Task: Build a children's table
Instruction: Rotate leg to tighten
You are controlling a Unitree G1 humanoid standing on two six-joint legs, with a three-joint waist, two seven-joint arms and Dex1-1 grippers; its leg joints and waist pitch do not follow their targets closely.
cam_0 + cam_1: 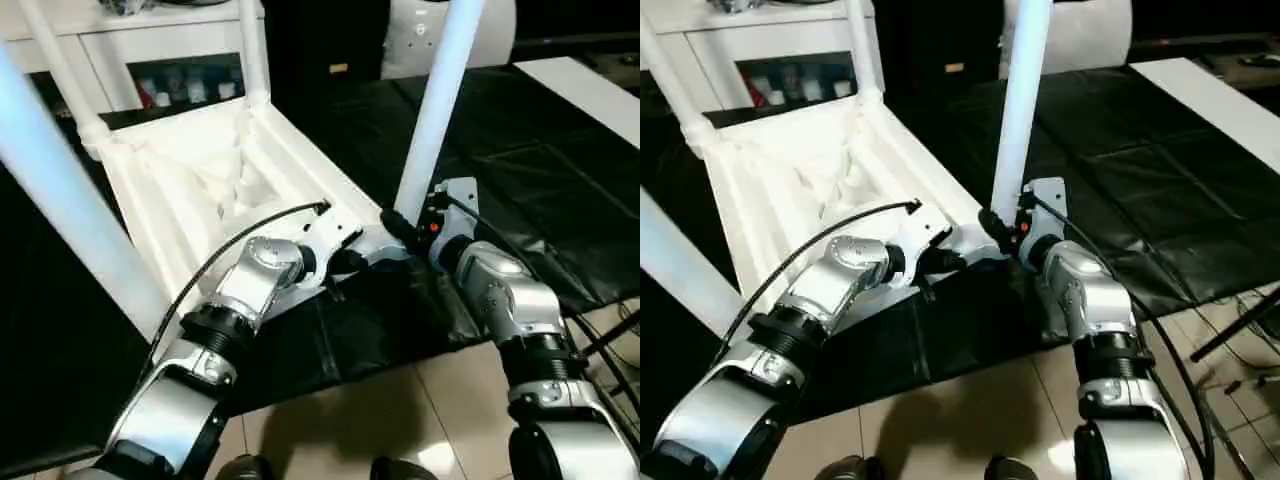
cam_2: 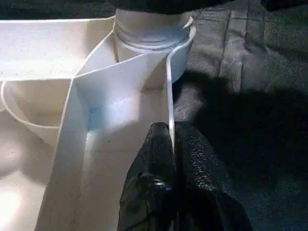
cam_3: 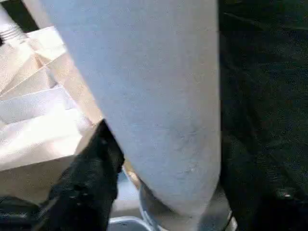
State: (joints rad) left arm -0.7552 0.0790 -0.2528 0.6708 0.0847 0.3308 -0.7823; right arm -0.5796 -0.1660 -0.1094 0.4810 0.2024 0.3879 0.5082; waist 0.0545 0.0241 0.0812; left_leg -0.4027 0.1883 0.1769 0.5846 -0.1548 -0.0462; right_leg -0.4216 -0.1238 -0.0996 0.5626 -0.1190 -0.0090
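We see the children's table [image 1: 200, 190] lying upside down on the black-covered work table [image 1: 520, 170], its ribbed underside facing up and its long axis running from the near edge of the work table away toward the white shelf [image 1: 150, 50]. Its legs point upward. The leg [image 1: 437, 100] at the near right corner of the tabletop stands in its corner socket [image 2: 149, 36] and leans a little away from the vertical.

Our left gripper [image 2: 172, 144] is at that same corner, with its two black fingers pressed together on the thin white rim wall of the tabletop, just beside the socket. Our right gripper [image 1: 405, 232] is at the base of the near right leg. One black finger [image 3: 96, 163] lies against the side of the tube, but we cannot tell if the jaws are spread or gripping it.

In our judgement, the danger is the leaning leg. If it is not fully seated, it may tip out of the socket or go in crooked and jam. Also the rim wall is thin, so a hard push on the leg may bend it or slide the tabletop toward the near edge of the work table.
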